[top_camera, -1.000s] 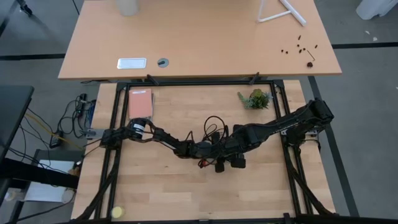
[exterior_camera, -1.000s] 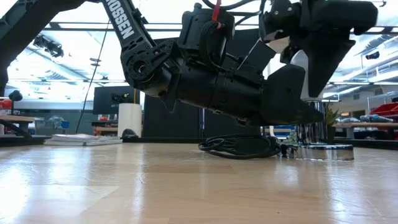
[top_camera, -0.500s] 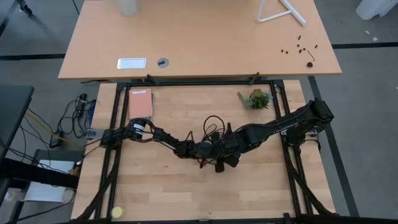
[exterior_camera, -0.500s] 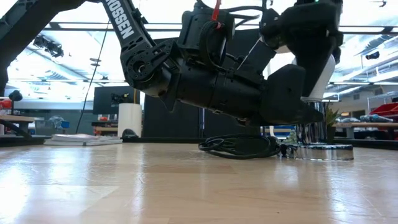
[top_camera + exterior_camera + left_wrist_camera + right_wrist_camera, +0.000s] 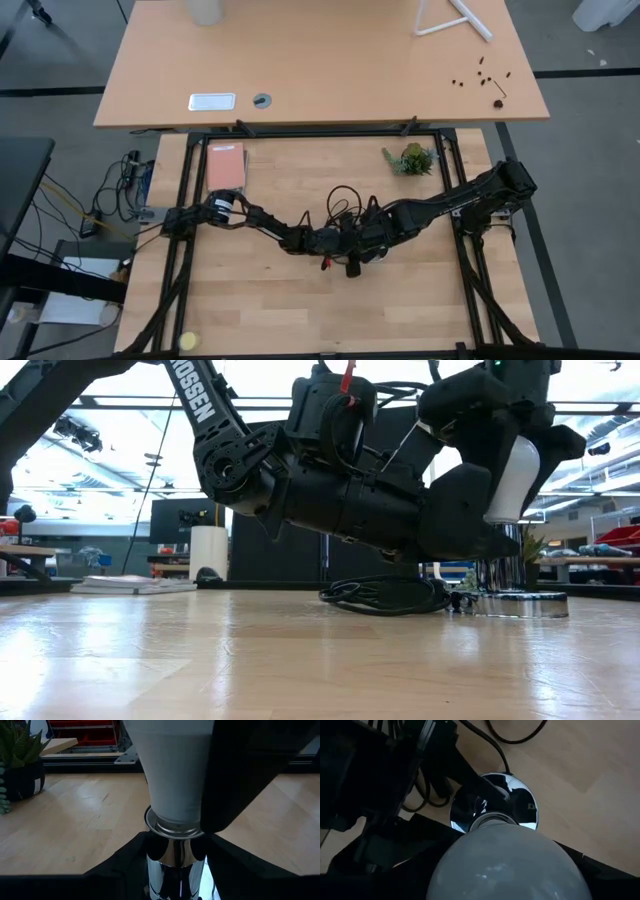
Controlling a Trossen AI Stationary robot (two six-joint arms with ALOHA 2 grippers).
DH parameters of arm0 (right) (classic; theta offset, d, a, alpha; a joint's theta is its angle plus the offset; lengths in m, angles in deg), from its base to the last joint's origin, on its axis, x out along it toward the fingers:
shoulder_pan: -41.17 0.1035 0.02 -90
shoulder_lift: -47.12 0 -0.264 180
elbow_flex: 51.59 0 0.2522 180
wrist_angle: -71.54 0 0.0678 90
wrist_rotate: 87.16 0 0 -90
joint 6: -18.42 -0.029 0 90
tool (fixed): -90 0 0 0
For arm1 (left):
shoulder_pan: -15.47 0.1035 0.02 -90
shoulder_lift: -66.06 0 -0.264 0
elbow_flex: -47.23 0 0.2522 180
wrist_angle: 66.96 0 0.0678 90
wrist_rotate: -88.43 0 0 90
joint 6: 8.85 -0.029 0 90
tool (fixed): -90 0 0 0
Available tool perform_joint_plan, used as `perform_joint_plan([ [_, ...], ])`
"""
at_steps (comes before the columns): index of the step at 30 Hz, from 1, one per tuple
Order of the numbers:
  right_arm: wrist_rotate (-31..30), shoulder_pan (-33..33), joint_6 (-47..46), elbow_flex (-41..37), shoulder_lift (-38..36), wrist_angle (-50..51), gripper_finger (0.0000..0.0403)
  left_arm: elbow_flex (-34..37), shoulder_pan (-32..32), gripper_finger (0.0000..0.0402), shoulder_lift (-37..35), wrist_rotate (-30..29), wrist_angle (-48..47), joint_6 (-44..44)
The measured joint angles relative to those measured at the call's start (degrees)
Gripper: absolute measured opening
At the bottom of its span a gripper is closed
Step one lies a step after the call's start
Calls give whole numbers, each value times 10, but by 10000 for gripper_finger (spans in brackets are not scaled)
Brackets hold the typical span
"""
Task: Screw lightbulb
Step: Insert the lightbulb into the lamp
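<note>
Lightbulb (image 5: pixel 175 775) upright at table centre, base seated in socket (image 5: pixel 174 855) neck. Right gripper (image 5: pixel 515 465) clamped on bulb glass; left gripper (image 5: pixel 175 870) half-closed round socket stem. Risk: cross-threading from tilt; slipping on smooth glass; socket spinning under weak hold.

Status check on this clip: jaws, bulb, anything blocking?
Right gripper shut on lightbulb, seated upright in socket. Left gripper clamps socket stem. Black cord beside the base, nothing blocking.

The right gripper (image 5: pixel 515 450) turned about the lightbulb (image 5: pixel 509 480) over the last second. In the high view its wrist swung from about five o'clock of the socket towards six o'clock.
</note>
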Motion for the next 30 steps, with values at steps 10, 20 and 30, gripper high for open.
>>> perform_joint_plan([
  [10, 9, 0, 15, 0, 0, -8, 283, 0, 0, 194, 0, -1, 0, 0],
  [20, 0, -7, 70, 0, 0, 17, 347, 0, 0, 194, 0, -1, -1, -1],
  [30, -4, -16, 127, 28, 2, 44, 378, 0, -1, 194, 0, -1, -3, -2],
])
